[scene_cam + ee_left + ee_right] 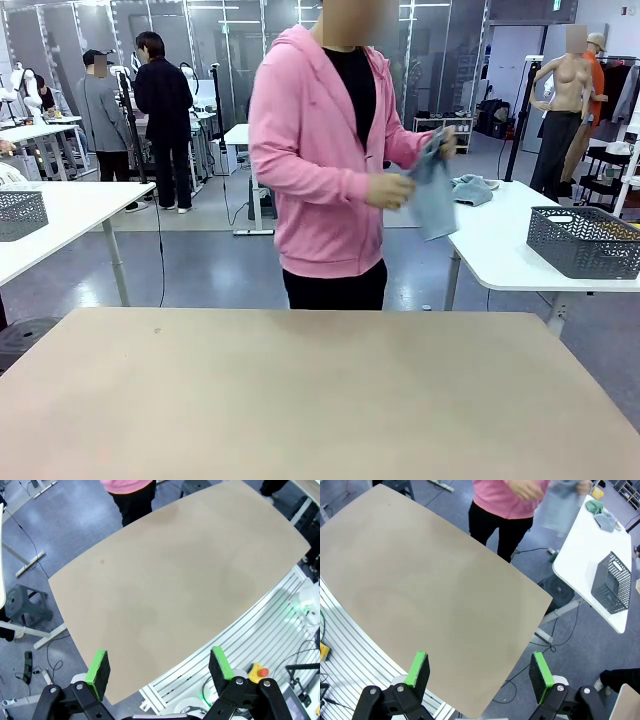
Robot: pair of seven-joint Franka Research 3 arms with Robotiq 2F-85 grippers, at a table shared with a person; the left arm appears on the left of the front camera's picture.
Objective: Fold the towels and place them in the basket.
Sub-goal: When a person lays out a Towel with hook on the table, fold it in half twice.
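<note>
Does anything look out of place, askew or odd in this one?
Nothing spilled or damaged. The basket sits on the white side table, off the beige work table, near a crumpled towel; the person holds a second towel.

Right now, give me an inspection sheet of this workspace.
Surface: beige table, nothing seen on it.
Job's things: person holds one towel; towel heap and basket on the white side table.
Clutter: nothing seen.
Tools: left tool open, free; right tool open, free.
Cables: loose cable on the floor.
Surroundings: people at far tables; second basket at left.
</note>
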